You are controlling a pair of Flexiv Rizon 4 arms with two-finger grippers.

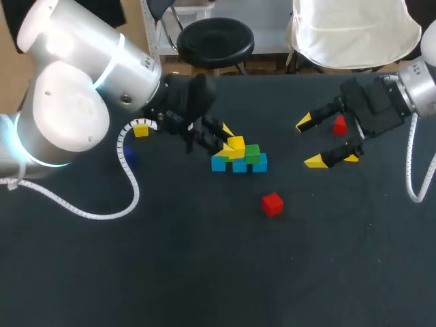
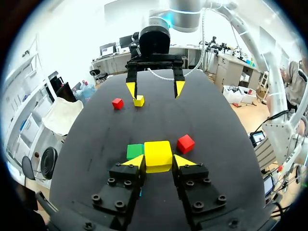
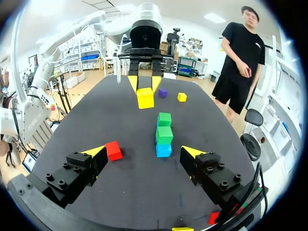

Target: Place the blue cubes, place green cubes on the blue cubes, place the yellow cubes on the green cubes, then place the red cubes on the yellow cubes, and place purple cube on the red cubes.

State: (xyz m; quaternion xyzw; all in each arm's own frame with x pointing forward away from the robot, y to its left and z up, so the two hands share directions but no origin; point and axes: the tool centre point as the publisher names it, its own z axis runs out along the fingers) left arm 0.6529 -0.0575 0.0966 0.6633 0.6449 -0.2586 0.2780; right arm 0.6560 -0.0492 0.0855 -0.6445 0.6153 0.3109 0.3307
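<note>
The held yellow cube (image 2: 158, 155) is clamped between the two fingers of the left gripper (image 2: 159, 160), directly above the stack (image 1: 253, 158). That stack is a row of blue cubes (image 1: 239, 165) with green cubes (image 3: 164, 135) on top. The right gripper (image 1: 310, 142) hangs well apart from the stack on my right, fingers wide apart and holding nothing. One red cube (image 1: 272, 204) lies near the stack on the side towards the head camera, and another (image 1: 339, 125) lies far from the stack, by the right gripper's fingers. A spare yellow cube (image 1: 141, 129) and the purple cube (image 3: 163, 93) lie well apart from the stack on my left.

The likely failure is a poor landing. If the yellow cube comes down off-centre on the green it may tip or slide off, and the fingers could push the green cubes askew on the blue as they spread.

The yellow cube does not yet touch the green. From above the left gripper covers part of the stack, so which green cube it sits over is unclear. The left wrist view hides the blue row almost wholly
</note>
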